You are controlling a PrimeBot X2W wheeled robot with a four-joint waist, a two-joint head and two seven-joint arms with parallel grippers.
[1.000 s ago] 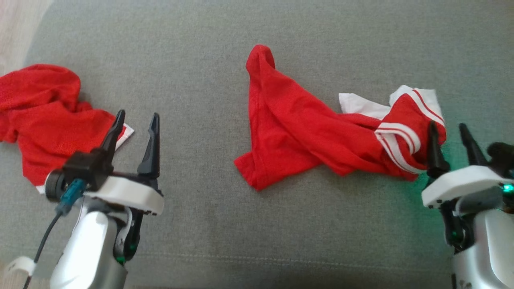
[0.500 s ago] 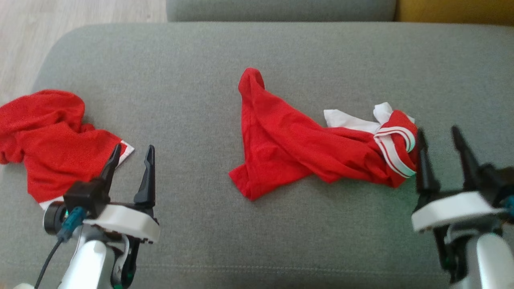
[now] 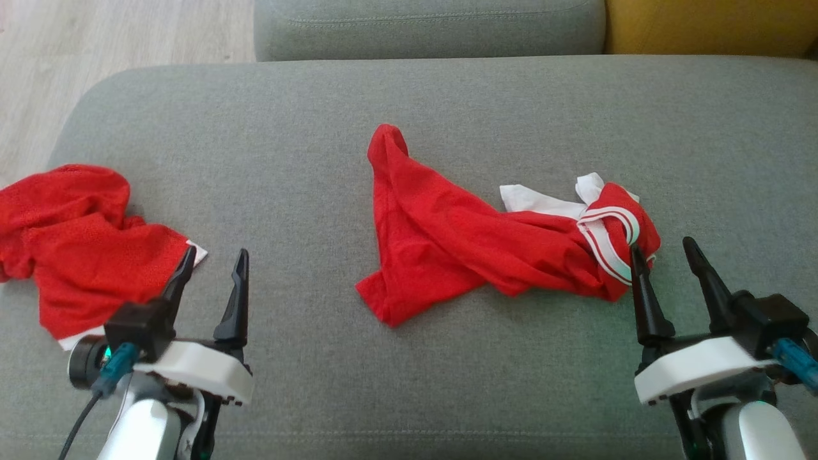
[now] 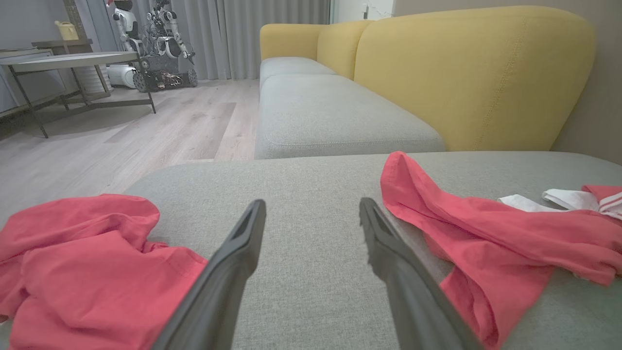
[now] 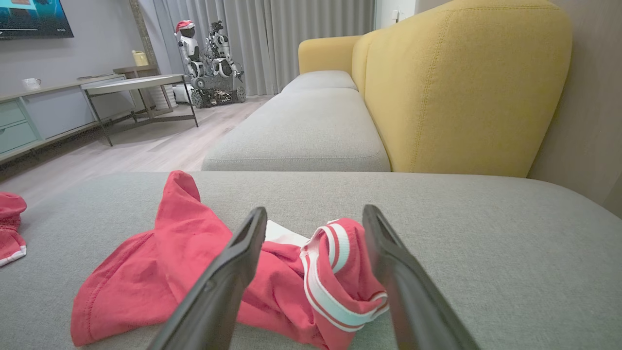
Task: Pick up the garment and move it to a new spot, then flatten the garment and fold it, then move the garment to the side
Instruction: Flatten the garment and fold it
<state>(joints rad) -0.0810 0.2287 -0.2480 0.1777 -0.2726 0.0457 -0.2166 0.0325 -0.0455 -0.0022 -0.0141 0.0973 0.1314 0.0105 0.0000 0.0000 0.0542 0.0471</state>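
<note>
The red garment (image 3: 460, 249) lies crumpled in the middle of the grey sofa seat (image 3: 409, 96), so it needs lifting before it can be made flat. Its striped white band (image 3: 607, 249) points to the right edge. The right fingers (image 3: 645, 300) are spread wide and empty, just beside that band, likely because it is a good spot to grab. The left fingers (image 3: 236, 294) are spread wide and empty too, near a 2nd red garment (image 3: 83, 255) at the left edge
</note>
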